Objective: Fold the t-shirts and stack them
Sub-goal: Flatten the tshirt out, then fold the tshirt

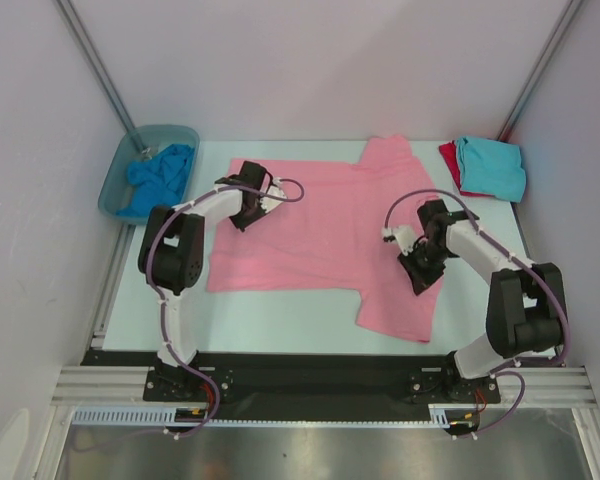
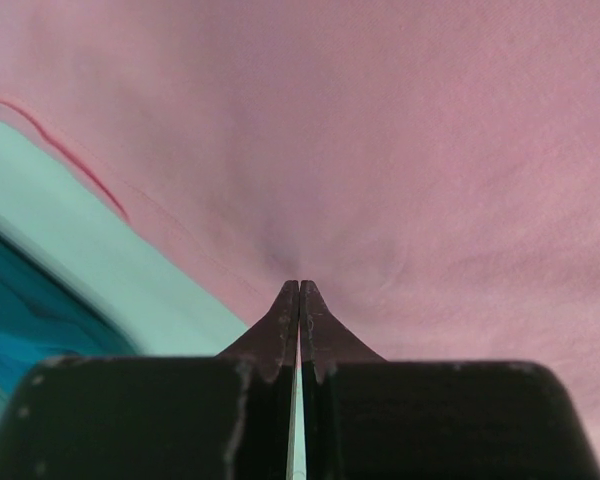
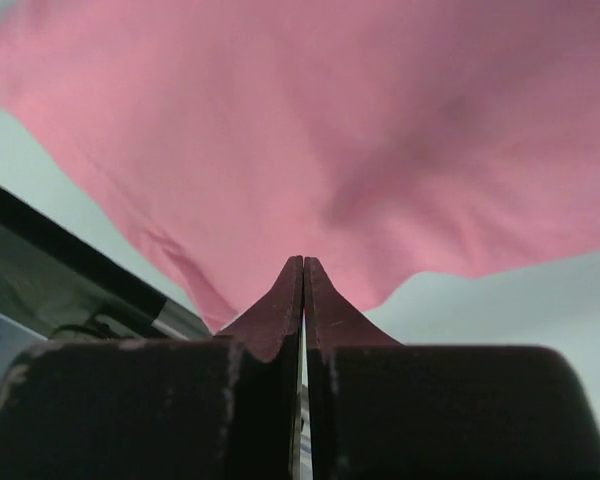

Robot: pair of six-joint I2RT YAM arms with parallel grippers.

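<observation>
Overhead view: turquoise tee (image 1: pixel 492 165) stacked on red tee (image 1: pixel 447 158), far right corner of table (image 1: pixel 280 320); blue tee (image 1: pixel 160 175) crumpled in translucent tub (image 1: pixel 113 188), far left corner. Pink tee (image 1: pixel 320 230) lies flat at table centre. Wrist views: left gripper (image 2: pixel 299 290) and right gripper (image 3: pixel 303 265), fully closed, each empty above matte pink cloth.

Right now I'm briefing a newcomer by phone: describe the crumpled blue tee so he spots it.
Look to the far left corner of the table, where a translucent tub sits. The blue tee lies inside it, the only tee bunched up: the pink tee is spread out, the turquoise tee folded at far right.
</observation>
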